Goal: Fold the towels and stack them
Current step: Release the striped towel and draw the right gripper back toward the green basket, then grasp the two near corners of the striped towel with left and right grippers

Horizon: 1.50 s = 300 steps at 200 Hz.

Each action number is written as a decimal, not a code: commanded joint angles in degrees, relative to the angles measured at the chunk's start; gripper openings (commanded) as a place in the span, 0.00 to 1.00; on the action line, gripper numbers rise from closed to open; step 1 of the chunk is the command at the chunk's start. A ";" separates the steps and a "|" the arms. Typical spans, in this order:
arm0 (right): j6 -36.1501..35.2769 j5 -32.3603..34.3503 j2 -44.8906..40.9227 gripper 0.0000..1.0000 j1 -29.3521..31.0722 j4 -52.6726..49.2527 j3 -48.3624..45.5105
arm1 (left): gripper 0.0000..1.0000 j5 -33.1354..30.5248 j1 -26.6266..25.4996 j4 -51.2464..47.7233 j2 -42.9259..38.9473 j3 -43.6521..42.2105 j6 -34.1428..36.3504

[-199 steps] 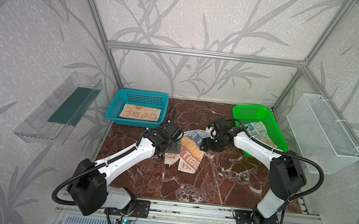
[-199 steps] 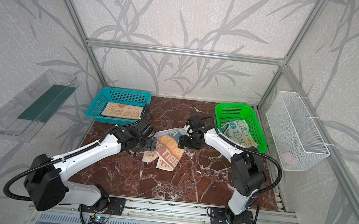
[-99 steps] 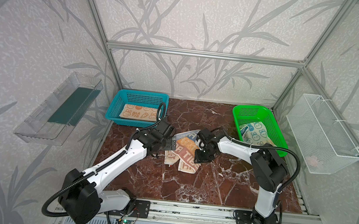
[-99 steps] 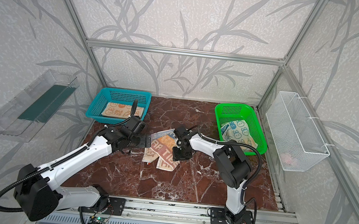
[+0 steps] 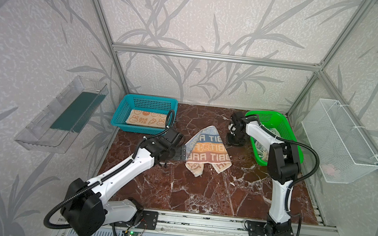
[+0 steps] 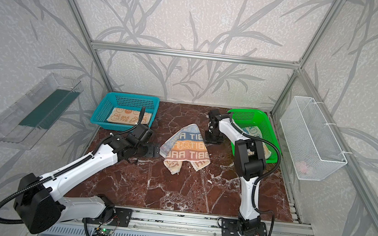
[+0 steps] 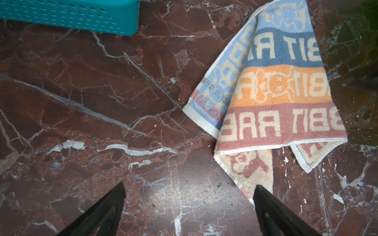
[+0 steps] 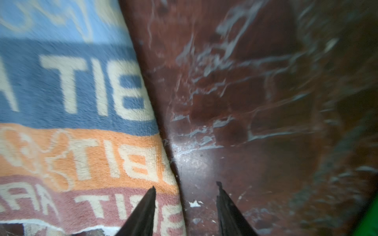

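A striped towel [image 5: 207, 149] [image 6: 186, 148] with "RABBIT" bands lies loosely folded in the middle of the table, two corners poking out at its front. My left gripper [image 5: 182, 152] [image 7: 189, 190] is open just left of it, with only bare table between the fingers. My right gripper [image 5: 234, 141] [image 8: 186, 186] hangs low at the towel's back right edge. Its jaws are apart, one finger over the cloth and one over the table, gripping nothing. A folded peach towel [image 5: 147, 120] lies in the blue basket. Another towel [image 6: 251, 131] lies in the green basket, partly hidden by the right arm.
The blue basket [image 5: 146, 102] [image 7: 71, 16] stands at the back left and the green basket [image 5: 284, 133] at the back right. A white wire basket [image 5: 338, 141] hangs on the right wall, a clear tray [image 5: 64, 115] on the left wall. Bare marble table [image 5: 199, 191] stretches in front.
My right gripper has let go of the striped towel and drawn back toward the back right. The towel now lies folded over with a peak at the back. The left gripper stayed open beside it.
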 commanded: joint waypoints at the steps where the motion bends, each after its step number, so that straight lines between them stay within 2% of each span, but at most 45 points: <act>1: -3.18 0.94 -7.12 0.55 4.86 -4.59 1.00 | 0.99 0.63 0.54 1.22 -0.28 -0.33 -1.75; 23: -4.16 -0.83 -13.68 0.64 10.75 0.17 -7.64 | 0.99 2.35 1.87 1.34 0.37 0.09 -1.70; 47: -3.96 -1.29 -18.47 0.69 16.91 6.06 -17.13 | 0.99 6.11 5.41 1.27 -0.04 -0.21 -2.21; 83: -3.83 0.42 -19.99 0.73 25.43 11.72 -23.78 | 0.99 12.83 12.09 1.58 -2.78 -2.25 -3.52; 151: -3.98 4.22 -9.90 0.75 34.85 10.11 -16.60 | 0.99 18.65 21.08 1.15 -7.44 -6.52 -3.40; 187: -4.05 9.86 -4.59 0.75 37.21 6.64 -12.05 | 0.99 20.05 24.39 0.07 -8.36 -7.12 -2.14; 219: -3.75 14.74 -1.57 0.62 39.12 3.69 -10.13 | 0.99 20.66 25.17 0.09 -8.37 -7.40 -1.97; 244: -2.51 22.06 -0.39 0.51 39.38 0.47 -8.81 | 0.99 20.95 25.29 0.60 -8.20 -7.77 -2.17; 265: -1.28 27.16 -0.06 0.36 39.34 -1.31 -8.16 | 0.99 22.63 25.32 2.30 -7.95 -8.47 -2.31; 280: -1.54 27.52 -1.14 0.25 39.34 -0.04 -8.94 | 0.99 24.17 25.29 3.62 -7.92 -9.04 -2.45; 300: -1.32 26.19 -3.67 0.16 39.16 1.68 -10.11 | 0.99 24.63 25.26 4.03 -7.88 -9.19 -2.87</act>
